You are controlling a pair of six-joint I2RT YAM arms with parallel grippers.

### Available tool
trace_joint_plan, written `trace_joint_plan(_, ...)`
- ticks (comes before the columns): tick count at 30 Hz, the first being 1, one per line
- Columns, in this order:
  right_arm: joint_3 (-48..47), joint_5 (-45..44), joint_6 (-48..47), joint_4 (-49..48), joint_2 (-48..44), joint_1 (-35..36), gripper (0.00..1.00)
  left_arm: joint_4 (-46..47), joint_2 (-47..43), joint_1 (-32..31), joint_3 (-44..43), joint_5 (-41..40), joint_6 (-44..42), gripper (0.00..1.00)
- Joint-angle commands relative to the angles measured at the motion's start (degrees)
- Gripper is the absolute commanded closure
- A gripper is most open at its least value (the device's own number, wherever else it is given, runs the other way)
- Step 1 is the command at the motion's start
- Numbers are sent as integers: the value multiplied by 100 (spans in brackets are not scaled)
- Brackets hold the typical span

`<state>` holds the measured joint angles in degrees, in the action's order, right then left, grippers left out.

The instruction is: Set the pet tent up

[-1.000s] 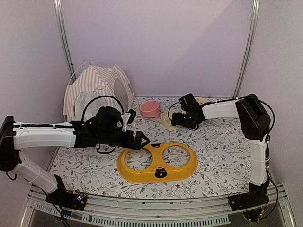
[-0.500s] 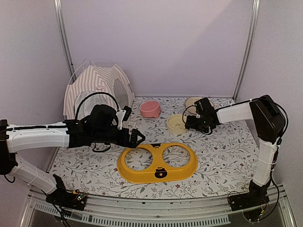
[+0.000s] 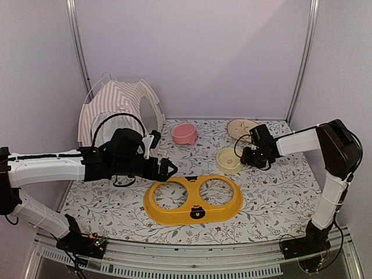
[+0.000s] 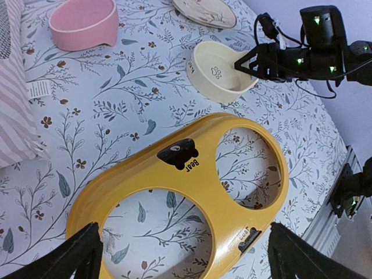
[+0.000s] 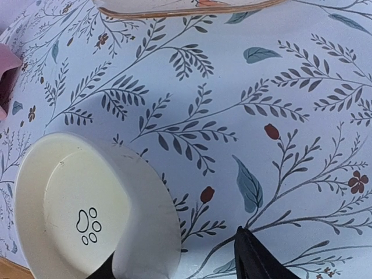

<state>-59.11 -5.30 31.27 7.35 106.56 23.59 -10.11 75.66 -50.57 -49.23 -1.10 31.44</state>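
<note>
The pet tent (image 3: 119, 107) stands at the far left corner of the bench (image 3: 273, 186), close to the back wall. Its pink-and-white striped cloth hangs a little loose, and thin white poles arc above it. One round mesh window faces the middle of the bench.

I judge it to be light and soft. The cloth will fold and slip under a pinch, and the poles will probably spring back when bent. The mesh looks easy to tear, so it is no place to hold. A better hold, I think, is a pole or a thick seam beside a pole, where the shape is stiffer.

The left pincer (image 3: 167, 170) is nearest to the tent but not touching it. Its jaws are spread wide and hold nothing, above the rim of the yellow feeder frame (image 3: 156, 204).

Further right, the right pincer (image 3: 244, 157) is at the cream bowl (image 3: 228, 161). Its jaws are about half apart, one finger over the inside and one outside, with a gap to the wall, so the bowl is not yet clamped.

A pink bowl (image 3: 184, 133) and a plate (image 3: 241, 126) lie near the back edge.
</note>
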Motion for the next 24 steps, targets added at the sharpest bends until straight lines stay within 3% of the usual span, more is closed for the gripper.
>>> trace_joint_plan(1, 89, 93, -2, 151, -22, -25, 50, 3, -34, 59, -148, -22, -59, 1)
trace_joint_plan(15, -278, 327, -25, 286, 166, -30, 58, 7, -138, 57, -90, -66, -35, 0)
trace_joint_plan(20, -374, 579, 2, 251, 221, -25, 73, -74, -212, 56, -115, -120, -34, 1)
trace_joint_plan(24, -502, 691, 19, 287, 281, -32, 93, -74, -265, 56, -93, -168, 21, 1)
